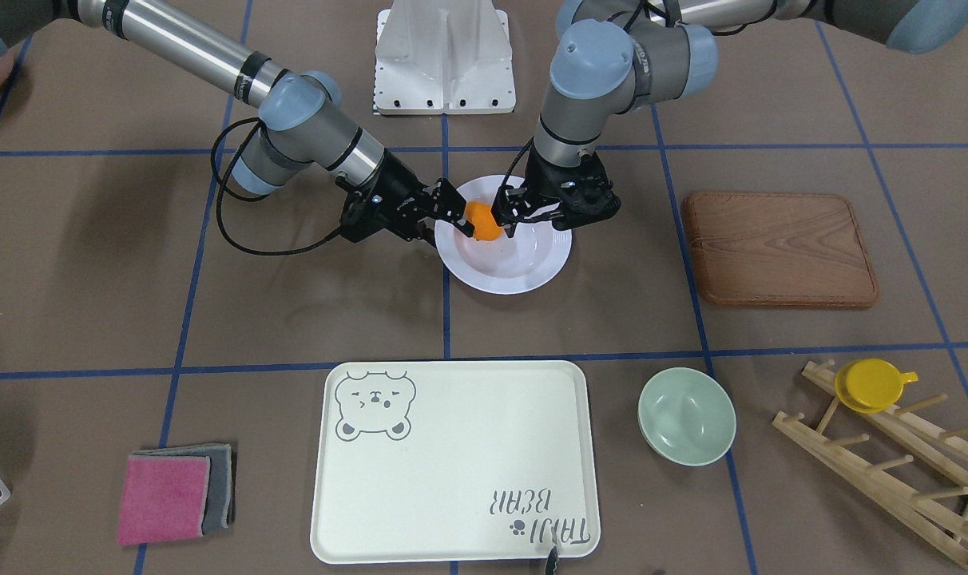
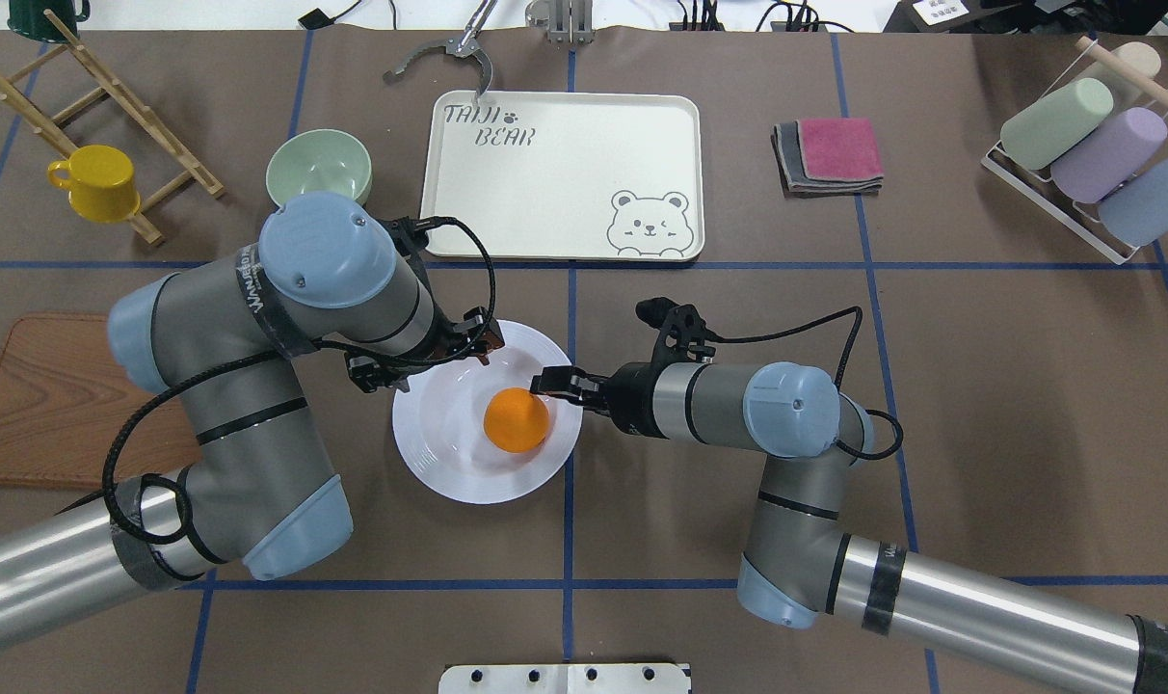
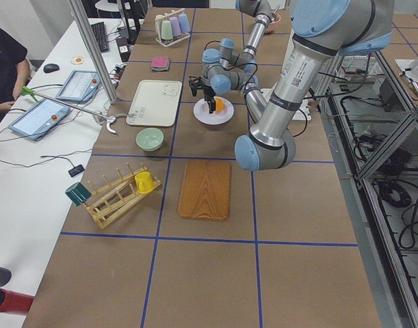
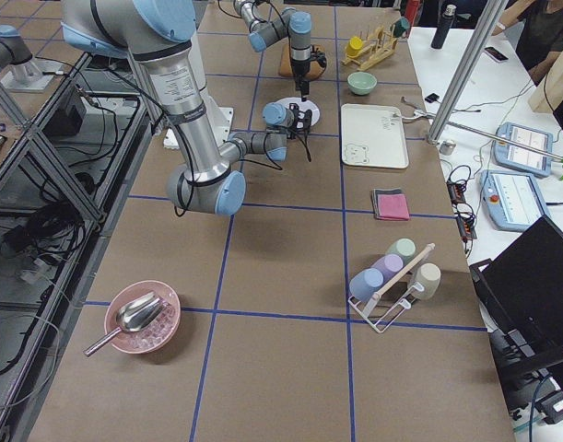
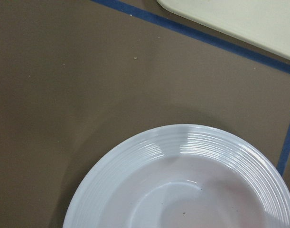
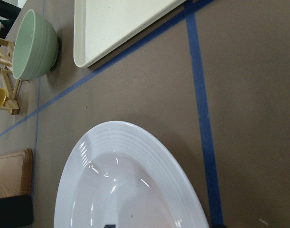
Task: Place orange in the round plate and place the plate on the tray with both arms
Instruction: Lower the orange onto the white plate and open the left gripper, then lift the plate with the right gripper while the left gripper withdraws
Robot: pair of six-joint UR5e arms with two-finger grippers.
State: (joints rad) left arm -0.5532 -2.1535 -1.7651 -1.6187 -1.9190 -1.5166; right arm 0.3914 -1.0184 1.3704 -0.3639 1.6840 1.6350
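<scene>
Orange point(image 1: 482, 221) in the white plate point(image 1: 504, 283), on the half nearer the robot. Right gripper point(image 1: 454, 212) slants half down, fingertips against the fruit — clamped or only touching, cannot tell. Left gripper point(image 1: 506, 214) points down over the plate just beside the orange, fingers parted. Tray point(image 1: 452, 447) lies past a blue tape line, well apart from the plate — green bowl point(image 1: 686, 415) just beside it, folded cloths point(image 1: 172, 495) near its other side, wooden board point(image 1: 779, 249) at the plate's left.
</scene>
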